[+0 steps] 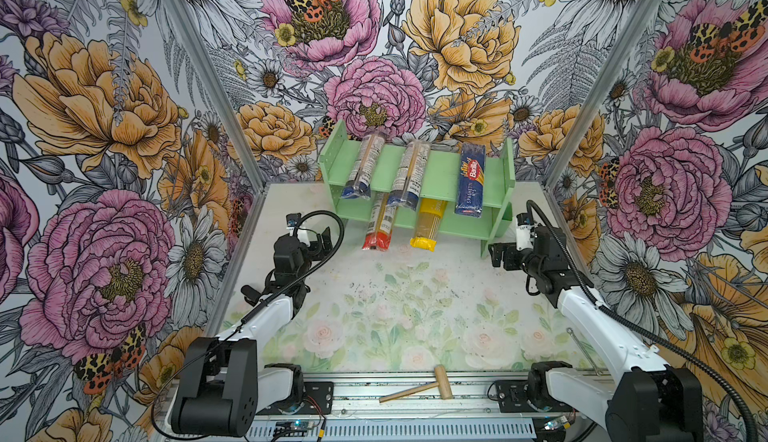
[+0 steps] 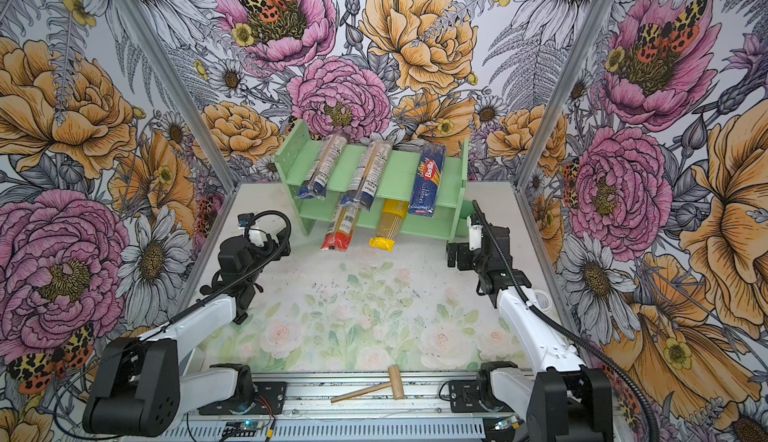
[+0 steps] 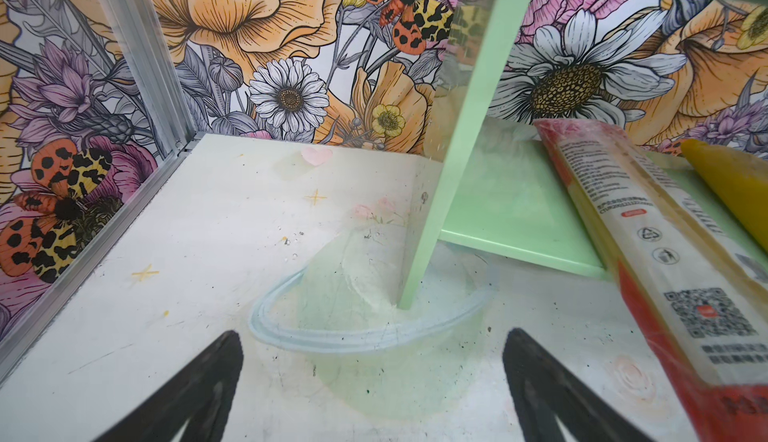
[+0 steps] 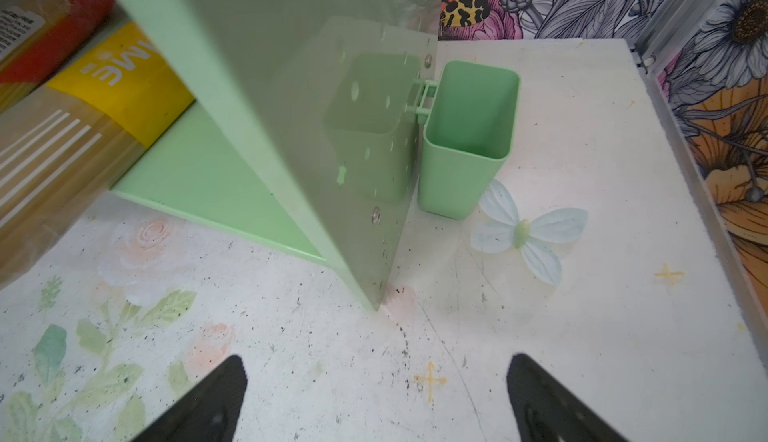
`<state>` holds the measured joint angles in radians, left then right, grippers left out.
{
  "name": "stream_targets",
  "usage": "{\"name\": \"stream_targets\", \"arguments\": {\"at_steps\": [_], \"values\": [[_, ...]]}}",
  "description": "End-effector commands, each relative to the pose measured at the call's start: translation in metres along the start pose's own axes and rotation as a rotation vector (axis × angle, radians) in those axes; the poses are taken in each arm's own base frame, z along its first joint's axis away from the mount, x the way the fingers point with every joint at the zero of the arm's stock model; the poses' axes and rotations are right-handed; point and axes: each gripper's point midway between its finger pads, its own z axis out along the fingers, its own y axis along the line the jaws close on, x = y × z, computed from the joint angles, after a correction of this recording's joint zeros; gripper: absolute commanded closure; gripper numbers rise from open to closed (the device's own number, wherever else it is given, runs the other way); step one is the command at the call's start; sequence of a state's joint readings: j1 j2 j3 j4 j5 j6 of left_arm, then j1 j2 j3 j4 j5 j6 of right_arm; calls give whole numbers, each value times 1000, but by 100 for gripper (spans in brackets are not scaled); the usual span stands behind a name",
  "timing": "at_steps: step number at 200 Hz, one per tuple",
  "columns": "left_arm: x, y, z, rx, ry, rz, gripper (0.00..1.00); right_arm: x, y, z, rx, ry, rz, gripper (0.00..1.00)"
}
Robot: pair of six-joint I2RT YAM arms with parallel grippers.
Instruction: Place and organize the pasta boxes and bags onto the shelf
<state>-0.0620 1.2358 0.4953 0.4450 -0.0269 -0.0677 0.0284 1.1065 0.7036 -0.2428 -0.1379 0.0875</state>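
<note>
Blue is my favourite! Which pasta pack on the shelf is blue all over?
The Barilla box, on the shelf, top tier, right end. It is dark blue all along; the two clear bags beside it have only blue ends.

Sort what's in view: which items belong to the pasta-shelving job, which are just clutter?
Job:
- light mint-green two-tier wooden shelf
- two clear blue-ended spaghetti bags and dark blue Barilla cardboard box, on its top tier
- red-ended clear bag and yellow plastic bag, on its bottom tier

Lying about:
- small wooden mallet, on the front rail
- small green plastic cup, hooked to the shelf's side panel
</note>
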Motion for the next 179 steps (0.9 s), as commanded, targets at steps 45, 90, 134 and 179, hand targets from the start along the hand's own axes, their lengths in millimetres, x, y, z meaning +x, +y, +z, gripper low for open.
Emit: {"name": "stream_targets", "arguments": {"at_steps": [45,90,134,179], "values": [[-10,14,9,16,-57,-2,1,-15,-5,4,-14,-60,-18,0],[-10,24,8,-16,-66,17,1,-18,-11,5,-9,-78,5,0],[3,42,11,-74,-42,17,1,-21,-15,3,-3,-108,11,0],[20,48,14,-72,-67,1,1,-25,-20,4,0,-146,26,1]]}}
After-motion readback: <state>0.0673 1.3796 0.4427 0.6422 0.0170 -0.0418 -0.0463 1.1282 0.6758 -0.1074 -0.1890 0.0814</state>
